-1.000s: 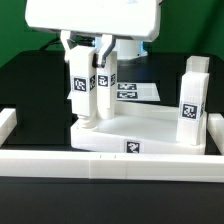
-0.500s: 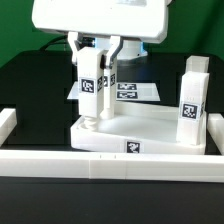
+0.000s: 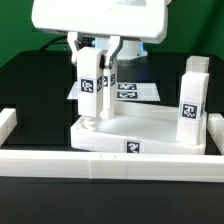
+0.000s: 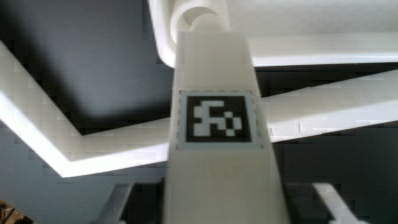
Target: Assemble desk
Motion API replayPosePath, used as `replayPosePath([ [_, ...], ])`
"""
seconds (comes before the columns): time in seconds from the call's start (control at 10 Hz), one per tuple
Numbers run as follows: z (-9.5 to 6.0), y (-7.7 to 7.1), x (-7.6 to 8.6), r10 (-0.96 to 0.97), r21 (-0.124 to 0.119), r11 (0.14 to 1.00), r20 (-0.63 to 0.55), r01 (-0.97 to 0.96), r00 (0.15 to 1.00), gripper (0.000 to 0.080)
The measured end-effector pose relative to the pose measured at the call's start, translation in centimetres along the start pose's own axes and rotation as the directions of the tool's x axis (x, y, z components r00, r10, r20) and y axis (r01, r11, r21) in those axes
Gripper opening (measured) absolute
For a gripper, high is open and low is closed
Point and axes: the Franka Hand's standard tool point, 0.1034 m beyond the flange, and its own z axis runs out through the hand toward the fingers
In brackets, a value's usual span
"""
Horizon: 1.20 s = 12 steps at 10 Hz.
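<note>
The white desk top [image 3: 150,128] lies flat by the front rail. One white tagged leg [image 3: 193,100] stands upright at its corner on the exterior view's right. My gripper [image 3: 92,50] is shut on another tagged leg [image 3: 89,88], held upright with its lower end at the desk top's corner on the exterior view's left. A third tagged leg [image 3: 108,76] stands just behind it. In the wrist view the held leg [image 4: 217,120] runs between my gripper [image 4: 222,205] fingers, with the desk top's rim [image 4: 320,100] beyond it.
The marker board [image 3: 138,92] lies on the black table behind the desk top. White border rails run along the front [image 3: 60,165], the exterior view's left [image 3: 8,122] and the exterior view's right [image 3: 215,128].
The gripper and the held leg shifted a little toward the exterior view's right between one second and half a second ago. Nothing has moved since.
</note>
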Motion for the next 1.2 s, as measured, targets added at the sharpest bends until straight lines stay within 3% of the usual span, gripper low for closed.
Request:
replayPosePath([
  [0.2, 0.2, 0.6, -0.5, 0.006, -0.008, 1.0, 0.003, -0.006, 1.0, 0.029],
  [1.2, 1.2, 0.8, -1.4, -0.007, -0.023, 1.0, 0.018, 0.008, 1.0, 0.029],
])
